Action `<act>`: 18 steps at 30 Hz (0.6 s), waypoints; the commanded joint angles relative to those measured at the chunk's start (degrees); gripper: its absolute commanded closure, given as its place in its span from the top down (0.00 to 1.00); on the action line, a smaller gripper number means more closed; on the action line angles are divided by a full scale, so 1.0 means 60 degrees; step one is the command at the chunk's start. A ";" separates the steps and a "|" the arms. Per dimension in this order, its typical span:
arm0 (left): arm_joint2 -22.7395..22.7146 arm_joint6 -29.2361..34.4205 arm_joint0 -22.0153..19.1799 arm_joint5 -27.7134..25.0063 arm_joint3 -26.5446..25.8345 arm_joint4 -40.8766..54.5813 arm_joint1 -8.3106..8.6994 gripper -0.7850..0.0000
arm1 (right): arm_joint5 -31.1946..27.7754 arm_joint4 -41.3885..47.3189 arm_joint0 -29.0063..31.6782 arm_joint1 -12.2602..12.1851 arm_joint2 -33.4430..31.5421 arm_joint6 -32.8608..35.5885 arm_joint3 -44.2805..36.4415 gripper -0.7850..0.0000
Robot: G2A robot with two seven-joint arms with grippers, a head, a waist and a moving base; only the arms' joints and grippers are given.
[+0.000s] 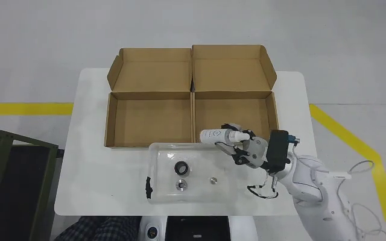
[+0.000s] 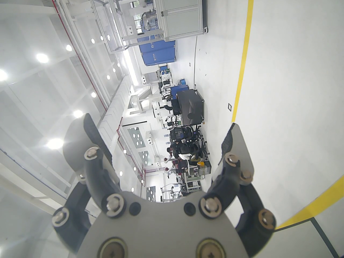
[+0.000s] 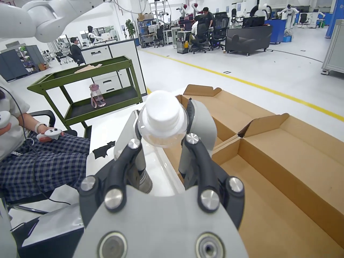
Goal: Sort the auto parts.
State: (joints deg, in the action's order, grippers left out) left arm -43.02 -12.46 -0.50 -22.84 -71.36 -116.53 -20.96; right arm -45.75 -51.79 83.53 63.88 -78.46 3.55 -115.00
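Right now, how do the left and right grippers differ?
The left gripper is open and empty; the right gripper is shut on a white-capped bottle. The left gripper points out at the hall; the right gripper is at the front edge of the right cardboard box. Both have the same two-finger build.

The right arm [image 1: 313,184] is extended forward and inward from the robot's right side, with the wrist bent towards the middle. The right claw [image 3: 164,122] is clamped on a small bottle [image 3: 162,107], which is gripped just below its white cap and held lying level. The left arm [image 3: 61,6] is raised high, and the left claw [image 2: 160,124] is held with its fingers [image 2: 92,138] spread wide apart
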 commanded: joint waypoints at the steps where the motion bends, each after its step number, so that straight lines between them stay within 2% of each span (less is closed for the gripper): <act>1: 0.0000 0.0000 0.0000 0.0000 0.0000 0.0000 0.0000 1.00 | 0.0048 0.0244 -0.0016 0.0003 0.0011 -0.0052 0.0055 0.00; 10: 0.0000 0.0000 0.0000 0.0000 0.0000 0.0000 0.0000 1.00 | 0.0198 0.0956 -0.0200 -0.0003 0.0035 0.0079 0.0209 0.00; 18: 0.0000 0.0000 0.0000 0.0000 0.0000 0.0000 0.0000 1.00 | 0.0961 0.0005 -0.0396 0.0023 0.0054 0.0023 0.0475 0.00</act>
State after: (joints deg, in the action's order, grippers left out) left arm -43.02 -12.46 -0.50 -22.84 -71.36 -116.53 -20.96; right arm -40.44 -51.27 81.31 63.99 -78.29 3.77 -112.42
